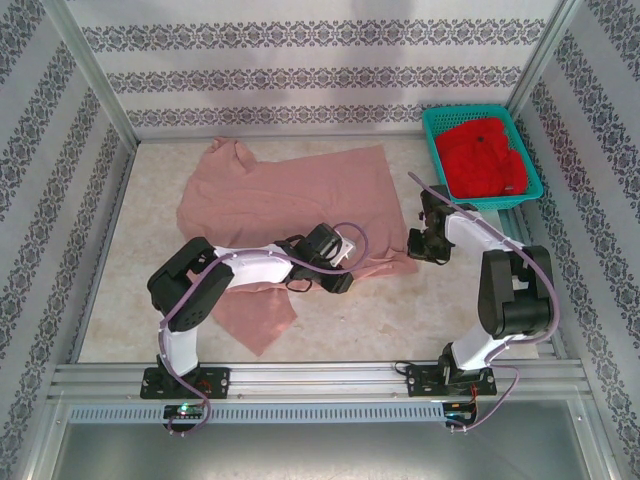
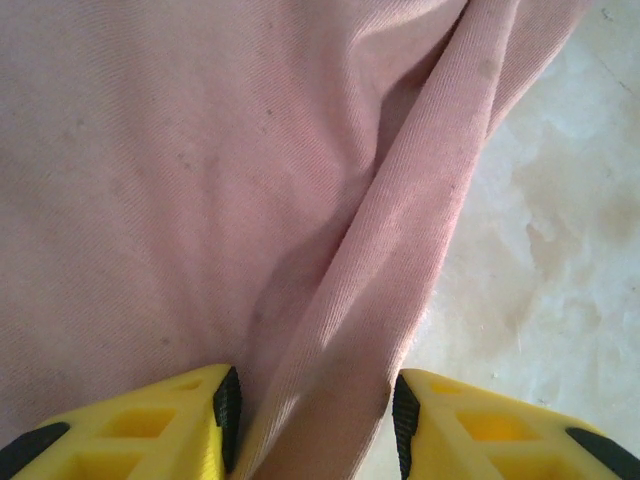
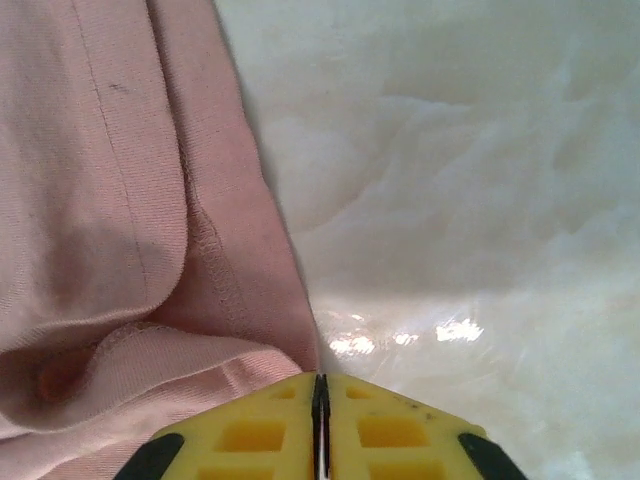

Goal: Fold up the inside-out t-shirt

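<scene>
1. A pale marbled tabletop is enclosed by patterned walls. The inside-out t-shirt is spread from the middle toward the far-left corner, with one flap trailing toward the near edge.
2. The right gripper is seen with its fingers pressed together just at the shirt's hem. Whether any cloth is caught cannot be told, so a lift could come away empty, or the hem could slip out.
3. The left gripper is seen with its fingers apart, either side of a raised ridge of cloth (pinched or merely straddled cannot be told). A loose hold could let the fold be dragged crooked.
4. The left arm is bent low over the shirt's near-right part. The right arm is folded at the elbow and reached inward to the shirt's right edge.
5. A teal basket holding a red garment is set in the far-right corner and could be clipped by a wide swing.
</scene>
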Robot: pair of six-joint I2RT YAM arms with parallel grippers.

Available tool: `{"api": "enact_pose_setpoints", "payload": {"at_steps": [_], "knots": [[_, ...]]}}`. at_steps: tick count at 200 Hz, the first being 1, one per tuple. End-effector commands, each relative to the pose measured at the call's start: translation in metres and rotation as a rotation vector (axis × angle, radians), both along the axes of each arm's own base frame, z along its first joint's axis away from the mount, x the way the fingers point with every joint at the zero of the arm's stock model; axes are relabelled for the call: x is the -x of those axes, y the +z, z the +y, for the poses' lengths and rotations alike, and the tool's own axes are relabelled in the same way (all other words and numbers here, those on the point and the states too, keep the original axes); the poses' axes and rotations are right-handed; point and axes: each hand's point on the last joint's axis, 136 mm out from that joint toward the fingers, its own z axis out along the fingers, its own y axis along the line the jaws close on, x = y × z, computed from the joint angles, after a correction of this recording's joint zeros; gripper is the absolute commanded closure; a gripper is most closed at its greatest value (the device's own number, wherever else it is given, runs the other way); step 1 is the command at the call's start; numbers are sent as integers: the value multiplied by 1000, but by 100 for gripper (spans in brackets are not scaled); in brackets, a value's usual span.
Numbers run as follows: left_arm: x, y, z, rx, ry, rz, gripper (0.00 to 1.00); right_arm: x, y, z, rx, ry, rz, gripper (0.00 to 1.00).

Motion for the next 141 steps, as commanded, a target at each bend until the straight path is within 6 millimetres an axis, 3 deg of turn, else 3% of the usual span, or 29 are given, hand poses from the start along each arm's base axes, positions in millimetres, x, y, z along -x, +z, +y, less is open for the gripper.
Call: {"api": "enact_pose_setpoints", "payload": {"at_steps": [1, 20, 58, 130, 141], "knots": [[4, -1, 14, -32, 31, 32, 54, 10, -2, 6, -52, -7, 26, 74], [4, 0, 13, -27, 32, 34, 54, 21, -4, 11, -51, 1, 41, 61], [5, -2, 12, -25, 26, 40, 54, 28, -18, 14, -59, -9, 71, 59], [5, 1, 13, -26, 29, 36, 53, 20, -14, 9, -55, -4, 45, 98], [5, 1, 14, -26, 30, 33, 53, 20, -8, 7, -52, -8, 28, 100]]}}
